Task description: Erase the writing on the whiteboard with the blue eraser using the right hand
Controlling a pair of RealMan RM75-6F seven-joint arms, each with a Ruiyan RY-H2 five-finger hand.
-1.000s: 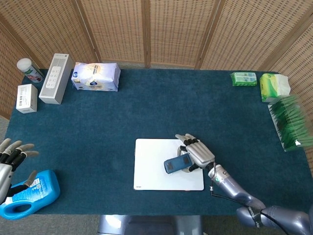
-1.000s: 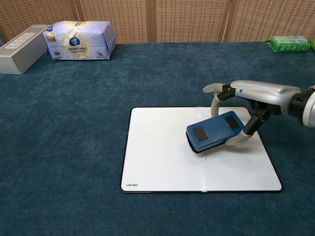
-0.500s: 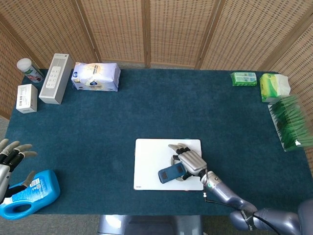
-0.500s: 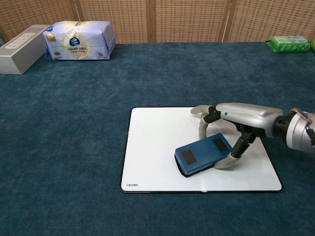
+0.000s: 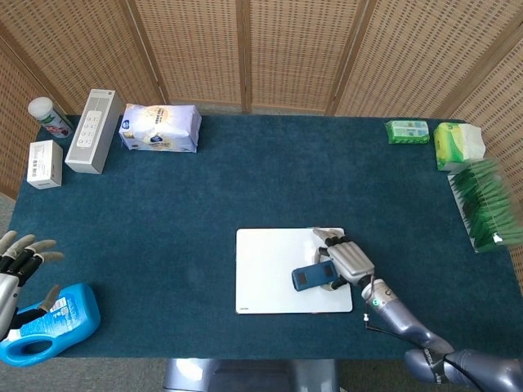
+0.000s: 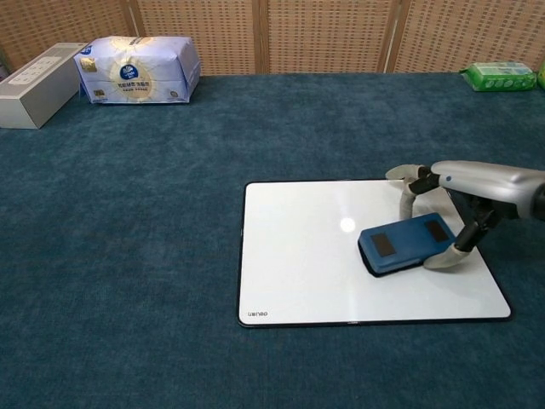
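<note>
A white whiteboard lies on the blue cloth near the table's front edge; no writing shows on its visible surface. My right hand grips the blue eraser and holds it flat on the board's right half. My left hand hovers at the far left of the head view with fingers spread, holding nothing; the chest view does not show it.
A blue bottle lies under my left hand. At the back left are a tissue pack, a grey box, a small white box and a canister. Green packs sit at the back right.
The whiteboard has slid to the right on the cloth. My right hand has carried the eraser rightward and slightly back across it. The left hand has stayed put.
</note>
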